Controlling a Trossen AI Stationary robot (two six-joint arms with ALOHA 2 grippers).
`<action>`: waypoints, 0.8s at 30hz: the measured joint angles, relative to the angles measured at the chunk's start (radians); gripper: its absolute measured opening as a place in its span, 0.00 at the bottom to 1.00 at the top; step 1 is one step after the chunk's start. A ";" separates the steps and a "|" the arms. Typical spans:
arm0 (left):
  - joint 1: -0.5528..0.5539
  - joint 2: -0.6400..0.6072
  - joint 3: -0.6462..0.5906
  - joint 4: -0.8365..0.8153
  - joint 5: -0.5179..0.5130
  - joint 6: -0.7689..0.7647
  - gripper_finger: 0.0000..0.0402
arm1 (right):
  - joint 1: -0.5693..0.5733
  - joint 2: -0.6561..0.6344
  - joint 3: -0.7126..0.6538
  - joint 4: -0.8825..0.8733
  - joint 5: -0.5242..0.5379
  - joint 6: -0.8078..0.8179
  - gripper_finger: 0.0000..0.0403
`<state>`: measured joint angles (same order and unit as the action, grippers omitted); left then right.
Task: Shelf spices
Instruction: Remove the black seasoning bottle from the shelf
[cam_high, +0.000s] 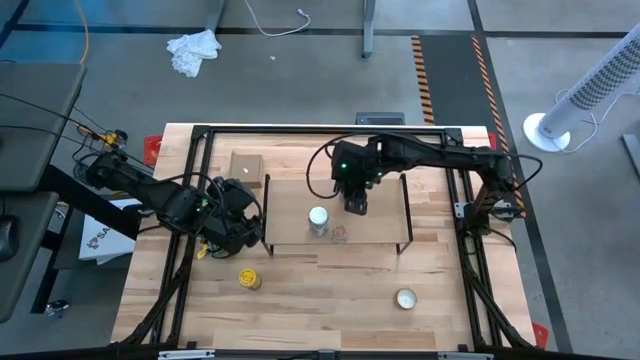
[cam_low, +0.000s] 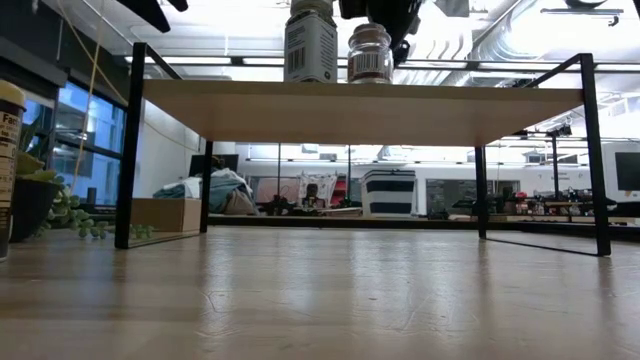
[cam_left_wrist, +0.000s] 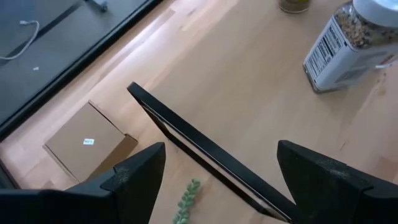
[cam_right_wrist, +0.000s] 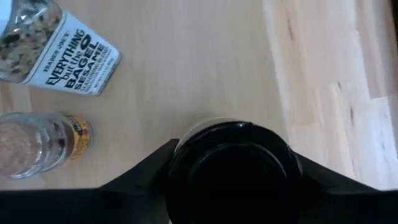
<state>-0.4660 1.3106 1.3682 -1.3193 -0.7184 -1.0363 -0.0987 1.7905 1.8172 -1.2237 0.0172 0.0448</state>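
The shelf (cam_high: 380, 225), a light plank on black legs, stands mid-table. On it stand the white-capped jar (cam_high: 318, 220), also in the right wrist view (cam_right_wrist: 56, 50), and the tiny clear jar (cam_high: 340, 234) (cam_right_wrist: 37, 143) beside it. My right gripper (cam_high: 355, 203) is over the shelf's far half, shut on the dark black-capped jar (cam_right_wrist: 233, 165). The mustard-yellow jar (cam_high: 249, 278) stands on the table in front of the shelf's left end. My left gripper (cam_high: 240, 215) (cam_left_wrist: 217, 180) is open above the shelf's left black frame bar (cam_left_wrist: 186, 137), touching nothing. My right gripper pinches the dark jar at its black cap (cam_right_wrist: 233, 155), one finger on each side. The fingers come from above, pointing down. The jar stays upright under the fingers. The cap and gripper hide whether its base rests on the plank.
A tan cardboard box (cam_high: 246, 165) sits at the shelf's far left corner. A flat round white tin (cam_high: 405, 298) lies on the near right of the table. A small green plant (cam_low: 60, 215) is by the shelf's left end, under my left gripper. Black frame rails edge the table.
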 joint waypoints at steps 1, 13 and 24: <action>0.000 0.000 0.000 0.000 -0.009 0.000 0.76 | -0.002 -0.010 0.000 -0.002 0.001 0.000 0.47; 0.001 0.000 0.000 0.001 -0.070 -0.001 0.76 | 0.129 -0.260 0.002 -0.145 -0.151 0.156 0.47; 0.024 0.000 0.000 0.000 -0.097 0.017 0.76 | 0.648 -0.322 -0.255 -0.231 -0.029 0.698 0.47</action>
<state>-0.4422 1.3106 1.3682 -1.3193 -0.8157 -1.0189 0.5497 1.4682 1.5618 -1.4551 -0.0116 0.7424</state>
